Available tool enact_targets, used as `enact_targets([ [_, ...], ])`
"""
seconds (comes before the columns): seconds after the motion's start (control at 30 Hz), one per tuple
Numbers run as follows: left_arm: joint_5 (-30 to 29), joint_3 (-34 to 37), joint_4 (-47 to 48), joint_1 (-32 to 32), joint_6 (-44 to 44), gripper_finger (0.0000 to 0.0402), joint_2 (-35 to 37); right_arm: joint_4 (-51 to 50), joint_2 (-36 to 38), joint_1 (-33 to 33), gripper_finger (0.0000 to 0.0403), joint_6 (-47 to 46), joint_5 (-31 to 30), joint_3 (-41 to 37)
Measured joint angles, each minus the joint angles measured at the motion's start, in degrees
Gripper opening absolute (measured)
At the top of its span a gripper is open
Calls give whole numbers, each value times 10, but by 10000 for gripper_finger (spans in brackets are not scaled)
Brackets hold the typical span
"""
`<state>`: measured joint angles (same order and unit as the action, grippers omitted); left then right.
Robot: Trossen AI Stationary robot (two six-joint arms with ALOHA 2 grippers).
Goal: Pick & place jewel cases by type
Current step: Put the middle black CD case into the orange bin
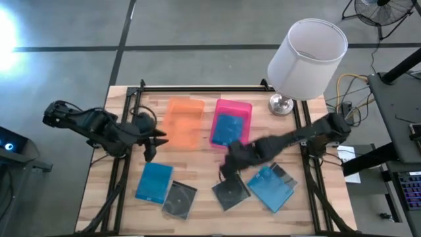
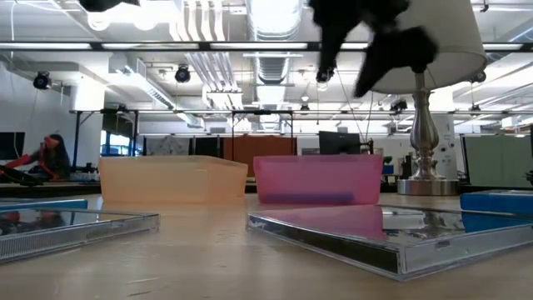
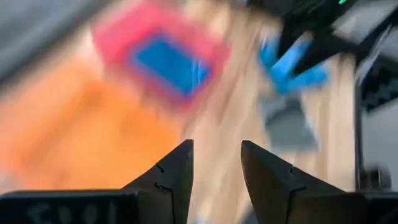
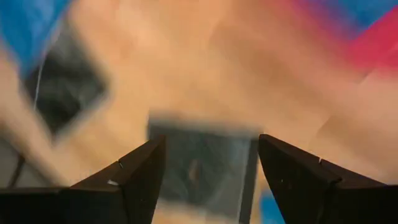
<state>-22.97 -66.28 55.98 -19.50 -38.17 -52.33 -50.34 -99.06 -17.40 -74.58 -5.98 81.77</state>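
An orange tray (image 1: 183, 122) and a pink tray (image 1: 231, 125) sit side by side at the table's far middle. One blue jewel case (image 1: 228, 130) lies flat in the pink tray. On the near table lie a blue case (image 1: 154, 182), a dark case (image 1: 179, 199), a second dark case (image 1: 231, 192) and another blue case (image 1: 271, 186). My right gripper (image 1: 225, 172) hovers open above the second dark case (image 4: 202, 168), its fingers standing to either side and clear of the table in the low view (image 2: 350, 67). My left gripper (image 1: 158, 143) is open beside the orange tray's near left corner.
A white-shaded lamp (image 1: 306, 56) stands on its metal base (image 1: 281, 104) at the far right corner, to the right of the pink tray. Black rails (image 1: 125, 164) run along the table's left and right sides. Bare wood shows between the trays and the near row of cases.
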Motion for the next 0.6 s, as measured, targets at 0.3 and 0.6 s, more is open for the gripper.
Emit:
enact_targets([
  [0.3, 143, 91, 117, -32, -208, 117, -27, 167, -4, -29, 235, 11, 32, -59],
  [0.6, 170, 253, -42, -150, -476, 117, -32, 215, -5, -6, 235, 71, 30, -70],
])
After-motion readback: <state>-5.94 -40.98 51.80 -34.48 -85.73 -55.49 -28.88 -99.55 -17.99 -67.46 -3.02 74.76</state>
